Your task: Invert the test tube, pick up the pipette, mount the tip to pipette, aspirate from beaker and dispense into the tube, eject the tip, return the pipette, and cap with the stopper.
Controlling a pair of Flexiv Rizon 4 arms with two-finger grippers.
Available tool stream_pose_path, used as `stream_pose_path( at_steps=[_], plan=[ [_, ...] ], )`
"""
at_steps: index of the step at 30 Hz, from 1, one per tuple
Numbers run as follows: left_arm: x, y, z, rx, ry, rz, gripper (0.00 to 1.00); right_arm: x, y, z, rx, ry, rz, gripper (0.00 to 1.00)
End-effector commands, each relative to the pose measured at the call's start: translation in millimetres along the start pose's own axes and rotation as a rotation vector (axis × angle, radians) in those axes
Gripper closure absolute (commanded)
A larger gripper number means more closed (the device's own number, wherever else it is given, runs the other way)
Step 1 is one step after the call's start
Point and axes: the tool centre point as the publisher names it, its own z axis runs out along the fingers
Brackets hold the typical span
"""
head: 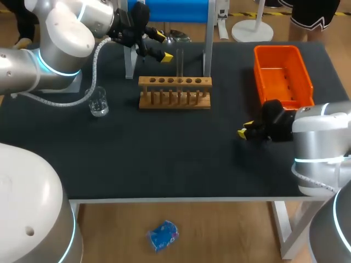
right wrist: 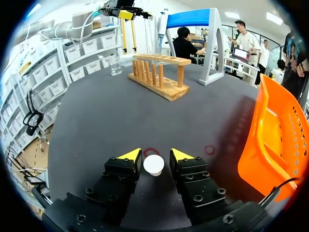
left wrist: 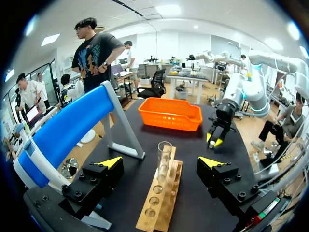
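Note:
A clear test tube (head: 179, 64) stands upright in the wooden rack (head: 174, 93) at the back of the table. My left gripper (head: 163, 46) is open, and the tube (left wrist: 164, 155) rises between its fingers with a gap on both sides. Toward the front right, my right gripper (head: 245, 129) sits low on the black table. A white stopper (right wrist: 153, 165) lies on the mat between its fingers (right wrist: 129, 155). They stand close on both sides, with a thin gap still showing on one side. The beaker (head: 98, 102) stands left of the rack.
An orange basket (head: 282, 74) stands at the back right, just behind my right arm. The blue-topped pipette stand (left wrist: 67, 126) rises behind the rack beside my left gripper. Red ring marks (right wrist: 209, 150) show on the mat near the stopper.

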Motion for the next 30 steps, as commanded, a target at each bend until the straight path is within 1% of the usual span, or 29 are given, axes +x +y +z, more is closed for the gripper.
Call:
stream_pose_path(
  at_steps=[1,6,10,15,17,21,22,23,24,30],
  plan=[
    [-0.9,-0.3,-0.6,-0.003,0.003,-0.001,0.00,1.0,-2.6,-2.3,-0.006,-0.005,0.002,0.64],
    [-0.9,-0.3,-0.6,-0.003,0.003,-0.001,0.00,1.3,-2.7,-4.5,-0.007,-0.006,0.003,0.65],
    [-0.9,-0.3,-0.6,-0.003,0.003,-0.001,0.00,1.4,-2.7,-5.0,-0.008,-0.006,0.003,0.67],
    [-0.9,-0.3,-0.6,-0.003,0.003,-0.001,0.00,1.7,-2.8,-5.4,-0.008,-0.005,0.004,0.80],
    [-0.9,-0.3,-0.6,-0.003,0.003,-0.001,0.00,1.8,-2.8,-5.5,-0.007,-0.004,0.004,0.81],
    [-0.9,-0.3,-0.6,-0.003,0.003,-0.001,0.00,2.2,-3.0,-5.9,-0.006,-0.004,0.004,0.86],
    [-0.9,-0.3,-0.6,-0.003,0.003,-0.001,0.00,2.5,-3.1,-6.1,-0.005,-0.004,0.003,0.90],
    [-0.9,-0.3,-0.6,-0.003,0.003,-0.001,0.00,2.7,-3.1,-6.4,-0.006,-0.004,0.004,0.97],
    [-0.9,-0.3,-0.6,-0.003,0.003,-0.001,0.00,2.9,-3.1,-6.7,-0.006,-0.005,0.005,1.00],
    [-0.9,-0.3,-0.6,-0.003,0.003,-0.001,0.00,4.1,-2.0,-9.2,-0.006,-0.006,0.001,1.00]
  ],
)
